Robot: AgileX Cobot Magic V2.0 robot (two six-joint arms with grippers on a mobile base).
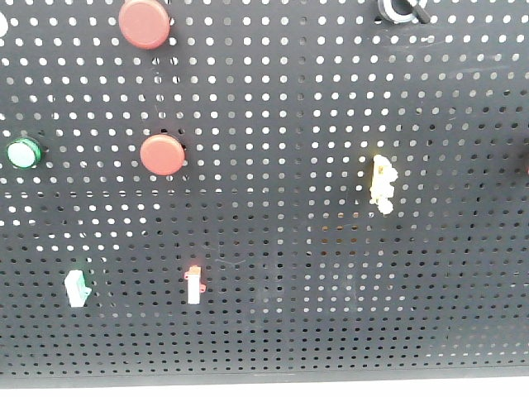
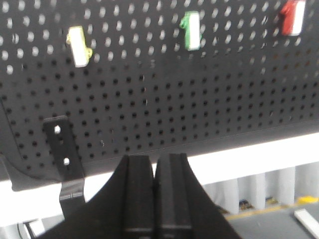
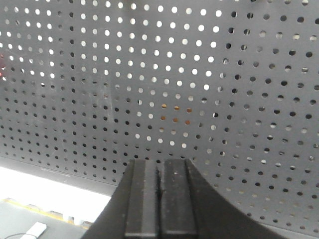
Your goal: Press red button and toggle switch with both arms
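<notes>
On the black pegboard [image 1: 331, 314], two round red buttons show in the front view, one at the top [image 1: 145, 22] and one lower [image 1: 162, 155]. A red toggle switch [image 1: 194, 285], a green toggle switch [image 1: 77, 288] and a yellow switch [image 1: 382, 184] are also mounted there. Neither arm shows in the front view. My left gripper [image 2: 155, 162] is shut and empty, below the board's lower edge, under the yellow [image 2: 79, 46], green [image 2: 191, 31] and red [image 2: 292, 17] switches. My right gripper [image 3: 160, 167] is shut and empty, facing bare pegboard [image 3: 224, 74].
A green round button [image 1: 24, 153] sits at the board's left. A black fitting [image 1: 401, 8] is at the top edge. A black metal bracket [image 2: 62, 154] hangs at the board's lower edge, left of my left gripper. Floor shows below the board.
</notes>
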